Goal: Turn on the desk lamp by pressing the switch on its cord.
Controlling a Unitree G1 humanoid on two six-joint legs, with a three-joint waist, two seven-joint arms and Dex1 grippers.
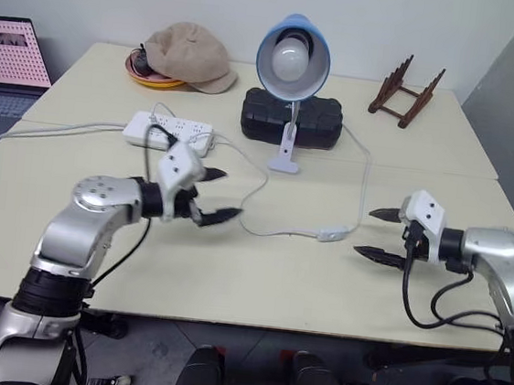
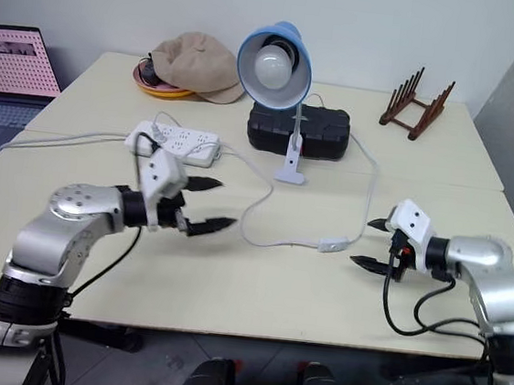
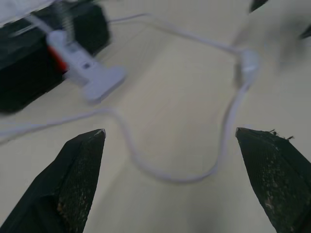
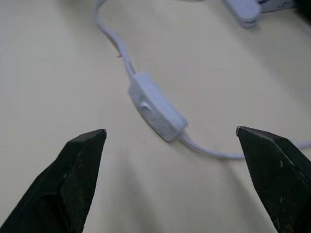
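Note:
The desk lamp [image 1: 293, 60], with a light-blue shade and an unlit white bulb, stands clipped at the back of the table. Its thin white cord [image 1: 280, 233] loops forward across the tabletop. The small white switch [image 1: 331, 232] lies flat on the cord between my two hands; it also appears as the switch [image 4: 156, 107] in the right wrist view. My right gripper [image 1: 379, 234] is open, a short way to the switch's right and pointing at it, apart from it. My left gripper [image 1: 219, 195] is open over the cord's loop, to the switch's left.
A white power strip [image 1: 169, 132] lies behind my left hand. A black case [image 1: 291, 120] sits behind the lamp's clip base [image 1: 284, 159]. A tan cap [image 1: 187, 55] on a plate and a wooden rack [image 1: 405, 91] stand at the back. A laptop [image 1: 9, 65] is at far left.

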